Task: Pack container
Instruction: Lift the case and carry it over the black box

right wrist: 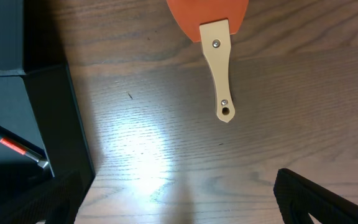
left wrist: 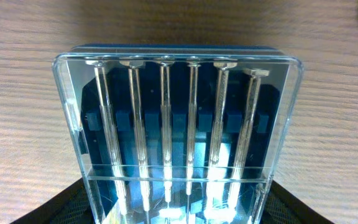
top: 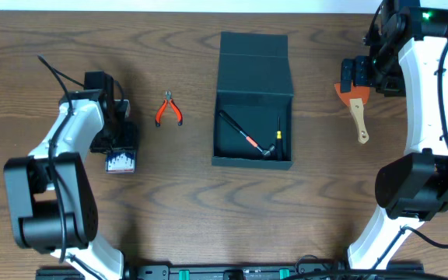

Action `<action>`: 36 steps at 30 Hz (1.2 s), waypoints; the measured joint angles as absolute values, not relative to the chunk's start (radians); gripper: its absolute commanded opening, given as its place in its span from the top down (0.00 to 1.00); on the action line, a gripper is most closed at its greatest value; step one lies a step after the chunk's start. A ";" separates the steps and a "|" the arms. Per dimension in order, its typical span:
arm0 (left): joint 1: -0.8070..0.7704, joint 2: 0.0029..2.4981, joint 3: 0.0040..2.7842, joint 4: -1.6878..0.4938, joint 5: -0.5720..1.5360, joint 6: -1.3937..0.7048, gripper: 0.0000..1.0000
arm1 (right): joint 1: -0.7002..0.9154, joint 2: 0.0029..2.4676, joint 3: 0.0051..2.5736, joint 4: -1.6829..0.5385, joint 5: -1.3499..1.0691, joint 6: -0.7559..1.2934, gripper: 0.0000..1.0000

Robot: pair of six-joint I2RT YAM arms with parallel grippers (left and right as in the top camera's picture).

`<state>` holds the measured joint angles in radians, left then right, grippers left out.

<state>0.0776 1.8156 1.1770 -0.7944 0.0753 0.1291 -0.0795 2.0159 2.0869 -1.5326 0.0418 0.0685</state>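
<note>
left gripper (top: 119, 144) looks clamped on the clear screwdriver case (top: 120, 162). in the left wrist view its fingers sit against both sides of the case's near end. can't tell from overhead whether the case is off the bench (top: 208, 222) or resting on it.

right gripper (right wrist: 182, 202) is wide open and holds nothing. it hangs over the orange spatula (top: 357, 117), whose handle points back toward the robot.

the container (top: 253, 162) is mid-bench, lid flap folded back on the far side, tray open. inside are a slim tool with a red band (top: 243, 136) lying diagonally and a small black driver (top: 278, 134) along the right wall.

key relation: the container is to the right of the left gripper and a bit further out. the orange-handled pliers (top: 169, 109) lie on the bench between them. the drivers in the case run along the gripper's reach axis, which roughly matches the tray's front-to-back length, so i'd expect little wrist rotation.

both arms are about equally far from the container, but the left one has the load, so my guess is it moves next: lift, carry right over the pliers, lower in.

risk: the case is wide against the free floor and could land on the red-band tool.
</note>
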 measured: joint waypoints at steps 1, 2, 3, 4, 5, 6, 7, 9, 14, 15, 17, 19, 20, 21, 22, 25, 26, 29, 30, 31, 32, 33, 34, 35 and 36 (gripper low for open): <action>0.078 1.802 1.179 -0.796 0.075 0.127 0.49 | -0.080 2.016 2.087 -1.533 0.042 0.068 0.01; 0.078 1.788 1.181 -0.796 0.076 0.125 0.50 | -0.080 2.016 2.087 -1.533 0.042 0.068 0.01; 0.078 1.773 1.184 -0.797 0.076 0.122 0.50 | -0.080 2.016 2.087 -1.533 0.042 0.069 0.01; 0.078 1.757 1.186 -0.796 0.076 0.116 0.50 | -0.080 2.016 2.087 -1.533 0.042 0.068 0.01; 0.078 1.743 1.188 -0.796 0.076 0.112 0.50 | -0.080 2.016 2.087 -1.533 0.042 0.068 0.01; 0.078 1.724 1.189 -0.796 0.076 0.109 0.50 | -0.080 2.016 2.087 -1.533 0.042 0.069 0.01; 0.078 1.708 1.190 -0.796 0.076 0.107 0.50 | -0.080 2.016 2.087 -1.533 0.042 0.069 0.01; 0.078 1.669 1.191 -0.796 0.076 0.104 0.50 | -0.080 2.016 2.087 -1.533 0.042 0.068 0.01; 0.066 1.586 1.191 -0.796 0.085 0.102 0.50 | -0.080 2.016 2.087 -1.533 0.042 0.068 0.01; 0.057 1.571 1.191 -0.796 0.091 0.101 0.51 | -0.080 2.016 2.087 -1.533 0.042 0.068 0.01; 0.033 1.548 1.191 -0.796 0.100 0.101 0.52 | -0.080 2.016 2.087 -1.533 0.042 0.069 0.01; 0.005 1.532 1.192 -0.796 0.106 0.101 0.53 | -0.080 2.016 2.087 -1.533 0.042 0.069 0.01; -0.013 1.525 1.192 -0.796 0.106 0.101 0.53 | -0.080 2.016 2.087 -1.533 0.042 0.069 0.01; -0.030 1.520 1.192 -0.796 0.106 0.101 0.53 | -0.080 2.016 2.087 -1.533 0.042 0.069 0.01; -0.050 1.517 1.192 -0.795 0.107 0.101 0.53 | -0.080 2.016 2.087 -1.533 0.042 0.069 0.01; -0.115 1.516 1.194 -0.790 0.109 0.101 0.53 | -0.080 2.016 2.087 -1.533 0.042 0.068 0.01; -0.137 1.516 1.194 -0.785 0.110 0.101 0.53 | -0.080 2.016 2.087 -1.533 0.042 0.068 0.01; -0.207 1.516 1.204 -0.768 0.113 0.101 0.55 | -0.080 2.016 2.087 -1.533 0.042 0.068 0.01; -0.232 1.516 1.210 -0.761 0.114 0.101 0.57 | -0.080 2.016 2.087 -1.533 0.042 0.068 0.01; -0.250 1.516 1.217 -0.756 0.115 0.101 0.57 | -0.080 2.016 2.087 -1.533 0.042 0.069 0.01; -0.271 1.516 1.227 -0.753 0.117 0.101 0.57 | -0.080 2.016 2.087 -1.533 0.042 0.069 0.01; -0.291 1.516 1.238 -0.750 0.117 0.099 0.57 | -0.080 2.016 2.087 -1.533 0.042 0.068 0.01; -0.315 1.516 1.254 -0.747 0.118 0.096 0.57 | -0.080 2.016 2.087 -1.533 0.042 0.068 0.01; -0.327 1.516 1.264 -0.742 0.118 0.093 0.57 | -0.080 2.016 2.087 -1.533 0.042 0.068 0.01; -0.346 1.516 1.279 -0.735 0.121 0.086 0.57 | -0.080 2.016 2.087 -1.533 0.042 0.069 0.01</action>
<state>-0.3458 1.5162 1.2789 -0.7349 0.1207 0.0864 -0.0795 2.0159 2.0869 -1.5330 0.0418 0.0689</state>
